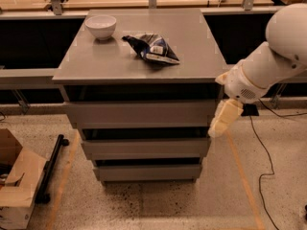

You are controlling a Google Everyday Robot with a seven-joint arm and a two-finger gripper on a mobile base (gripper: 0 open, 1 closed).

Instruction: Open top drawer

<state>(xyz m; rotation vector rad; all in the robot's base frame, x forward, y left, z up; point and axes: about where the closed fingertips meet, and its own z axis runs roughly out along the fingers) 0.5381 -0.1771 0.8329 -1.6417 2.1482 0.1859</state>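
Note:
The top drawer point(141, 113) is the widest grey handleless front, just under the cabinet's top point(96, 63). It sits closed, flush above the two narrower drawer fronts point(144, 147). My gripper point(221, 121) hangs from the white arm point(268, 63) at the cabinet's right side, its cream tip next to the top drawer's right end, about level with the drawer's lower edge.
A white bowl point(100, 26) and a dark snack bag point(152, 48) lie on the cabinet's top. A cardboard box point(17, 181) and a black bar point(52, 166) are on the floor at the left. Cables point(261, 143) run on the floor at the right. Benches stand behind.

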